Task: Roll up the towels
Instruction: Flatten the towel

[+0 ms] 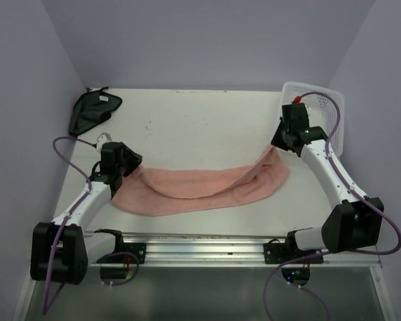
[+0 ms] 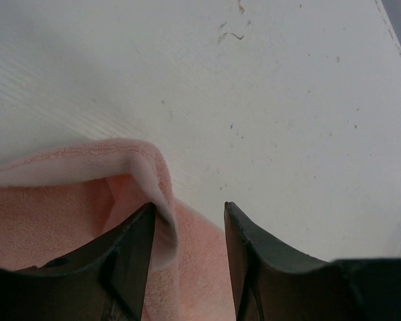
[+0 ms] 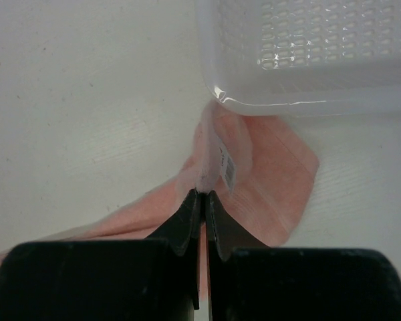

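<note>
Right claw [image 3: 202, 195] pinches the pink towel [image 1: 200, 192]; left claw [image 2: 189, 212] gapes over it.

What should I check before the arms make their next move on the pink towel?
1. Grip of the right hand on the pink towel: ok, shut on its edge.
2. Grip of the left hand: not ok, open around a fold.
3. Towel lying flat: not ok, right end raised and twisted.
4. Towel free of the white basket: cannot tell, its corner lies right at the rim.
5. Path clear of the dark cloth: ok, it sits in the far left corner.
</note>
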You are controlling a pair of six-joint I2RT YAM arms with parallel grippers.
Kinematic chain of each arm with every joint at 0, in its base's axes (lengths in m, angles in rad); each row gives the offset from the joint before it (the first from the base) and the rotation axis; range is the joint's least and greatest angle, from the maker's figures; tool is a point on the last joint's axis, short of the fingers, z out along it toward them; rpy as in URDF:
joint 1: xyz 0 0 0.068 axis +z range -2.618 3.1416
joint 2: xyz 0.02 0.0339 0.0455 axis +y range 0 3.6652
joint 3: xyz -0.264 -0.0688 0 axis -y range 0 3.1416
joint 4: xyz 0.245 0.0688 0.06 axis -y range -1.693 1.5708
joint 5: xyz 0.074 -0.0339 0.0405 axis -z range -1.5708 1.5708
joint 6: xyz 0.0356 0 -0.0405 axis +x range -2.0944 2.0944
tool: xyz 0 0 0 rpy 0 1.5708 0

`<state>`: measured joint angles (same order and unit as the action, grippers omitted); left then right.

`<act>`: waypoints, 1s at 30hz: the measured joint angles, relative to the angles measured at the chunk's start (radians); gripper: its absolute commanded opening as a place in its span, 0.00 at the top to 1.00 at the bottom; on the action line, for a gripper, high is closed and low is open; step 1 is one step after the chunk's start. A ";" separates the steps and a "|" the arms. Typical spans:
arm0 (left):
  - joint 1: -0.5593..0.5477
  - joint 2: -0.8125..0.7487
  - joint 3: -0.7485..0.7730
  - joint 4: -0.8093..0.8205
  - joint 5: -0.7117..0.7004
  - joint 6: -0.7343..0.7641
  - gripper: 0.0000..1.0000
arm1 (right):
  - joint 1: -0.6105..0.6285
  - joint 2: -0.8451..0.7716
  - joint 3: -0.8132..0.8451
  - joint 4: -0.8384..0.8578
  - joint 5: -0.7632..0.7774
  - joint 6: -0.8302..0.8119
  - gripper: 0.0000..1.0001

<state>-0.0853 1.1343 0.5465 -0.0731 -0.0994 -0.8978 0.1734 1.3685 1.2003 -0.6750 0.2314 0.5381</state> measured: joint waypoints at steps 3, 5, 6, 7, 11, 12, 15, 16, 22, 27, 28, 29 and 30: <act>0.000 -0.022 0.000 -0.003 0.010 0.031 0.48 | -0.001 0.016 0.000 0.014 -0.014 -0.001 1.00; 0.000 -0.049 0.001 -0.011 0.008 0.055 0.48 | -0.002 0.022 0.000 0.019 -0.018 -0.001 1.00; 0.000 -0.060 0.001 -0.018 0.005 0.066 0.48 | -0.003 0.022 0.000 0.021 -0.019 -0.001 1.00; 0.000 -0.069 0.001 -0.025 0.000 0.076 0.48 | -0.003 0.022 0.000 0.024 -0.022 -0.001 1.00; 0.000 -0.074 0.001 -0.058 -0.006 0.109 0.48 | -0.006 0.022 0.000 0.041 -0.037 -0.003 1.00; 0.000 -0.075 0.000 -0.069 -0.005 0.116 0.48 | -0.007 0.022 0.000 0.045 -0.041 -0.004 1.00; 0.000 -0.080 -0.020 -0.078 -0.005 0.129 0.48 | -0.013 0.022 -0.001 0.051 -0.043 -0.004 1.00; 0.000 -0.082 -0.029 -0.083 -0.005 0.132 0.48 | -0.015 0.022 -0.003 0.055 -0.044 -0.004 1.00; 0.000 -0.114 -0.069 -0.112 -0.004 0.137 0.51 | -0.023 0.022 -0.025 0.065 -0.053 -0.004 1.00; 0.000 -0.134 -0.072 -0.104 0.009 0.143 0.60 | -0.023 0.022 -0.037 0.069 -0.066 -0.004 1.00; 0.000 -0.134 -0.076 -0.099 0.011 0.143 0.62 | -0.023 0.022 -0.040 0.071 -0.067 -0.004 1.00; 0.000 -0.134 -0.079 -0.096 0.016 0.148 0.63 | -0.023 0.022 -0.042 0.071 -0.067 -0.005 1.00; 0.000 -0.134 -0.084 -0.093 0.018 0.150 0.64 | -0.023 0.021 -0.045 0.072 -0.067 -0.005 1.00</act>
<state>-0.0853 1.0008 0.4629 -0.1661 -0.0811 -0.7475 0.1501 1.3899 1.1557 -0.6033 0.1646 0.5331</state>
